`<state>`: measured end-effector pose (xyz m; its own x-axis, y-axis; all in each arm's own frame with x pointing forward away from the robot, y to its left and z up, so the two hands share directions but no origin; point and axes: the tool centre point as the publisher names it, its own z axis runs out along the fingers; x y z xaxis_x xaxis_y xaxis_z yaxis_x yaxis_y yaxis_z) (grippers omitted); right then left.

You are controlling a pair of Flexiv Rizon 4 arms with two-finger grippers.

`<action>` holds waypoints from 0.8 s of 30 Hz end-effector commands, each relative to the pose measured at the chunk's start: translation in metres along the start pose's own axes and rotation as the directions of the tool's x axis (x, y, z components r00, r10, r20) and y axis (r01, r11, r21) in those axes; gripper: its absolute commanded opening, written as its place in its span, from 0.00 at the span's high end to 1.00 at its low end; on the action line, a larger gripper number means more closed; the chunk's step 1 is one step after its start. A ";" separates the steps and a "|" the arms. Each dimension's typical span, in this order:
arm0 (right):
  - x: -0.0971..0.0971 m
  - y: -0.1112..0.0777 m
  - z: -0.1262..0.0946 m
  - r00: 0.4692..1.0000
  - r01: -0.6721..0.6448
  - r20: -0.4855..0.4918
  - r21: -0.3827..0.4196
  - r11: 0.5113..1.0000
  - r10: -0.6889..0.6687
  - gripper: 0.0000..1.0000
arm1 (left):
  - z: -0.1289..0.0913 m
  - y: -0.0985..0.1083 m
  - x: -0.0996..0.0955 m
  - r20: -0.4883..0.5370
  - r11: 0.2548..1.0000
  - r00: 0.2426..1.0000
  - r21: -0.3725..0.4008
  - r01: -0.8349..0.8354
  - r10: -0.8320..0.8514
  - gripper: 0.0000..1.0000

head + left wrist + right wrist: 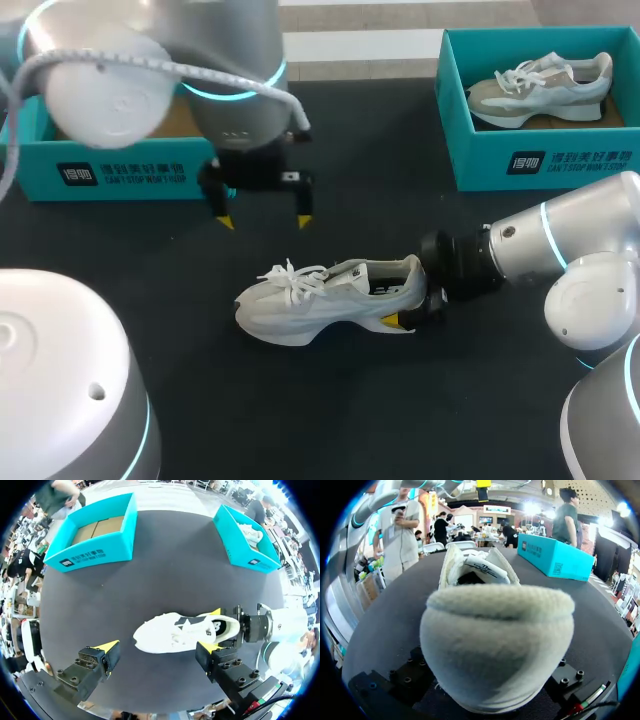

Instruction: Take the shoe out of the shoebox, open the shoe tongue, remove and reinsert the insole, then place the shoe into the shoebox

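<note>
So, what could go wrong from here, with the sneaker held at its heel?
The right gripper pinches only the padded heel of the white laced sneaker on the black table, so it may slip or twist when the tongue is pulled. The open left gripper hangs above the table near the laces; coming down, its yellow tips might snag them.

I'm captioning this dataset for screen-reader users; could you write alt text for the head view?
A white shoe stands upright on the black table, its heel clamped by the right gripper, while the open left gripper hangs beyond its laces. A teal shoebox sits far left; another shoebox far right holds a second shoe.
</note>
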<state>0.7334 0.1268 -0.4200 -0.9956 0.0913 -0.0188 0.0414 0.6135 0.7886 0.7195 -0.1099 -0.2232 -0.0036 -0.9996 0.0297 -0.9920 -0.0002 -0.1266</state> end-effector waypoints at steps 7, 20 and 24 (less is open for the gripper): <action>0.001 0.000 0.004 1.000 0.000 0.005 0.002 1.000 0.000 1.00 | 0.024 0.016 0.072 0.097 0.991 0.993 -0.102 0.082 -0.072 0.00; 0.001 0.000 0.004 1.000 0.000 0.005 0.002 1.000 0.000 1.00 | 0.073 0.027 0.118 0.193 0.979 0.973 -0.131 0.154 -0.127 0.00; 0.001 0.000 0.004 1.000 0.000 0.005 0.002 1.000 0.000 1.00 | 0.084 0.024 0.127 0.195 0.983 0.974 -0.125 0.137 -0.111 0.00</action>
<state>0.7334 0.1269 -0.4199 -0.9956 0.0913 -0.0189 0.0414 0.6136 0.7885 0.7031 -0.2086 -0.2939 0.1241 -0.9898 -0.0700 -0.9922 -0.1246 0.0026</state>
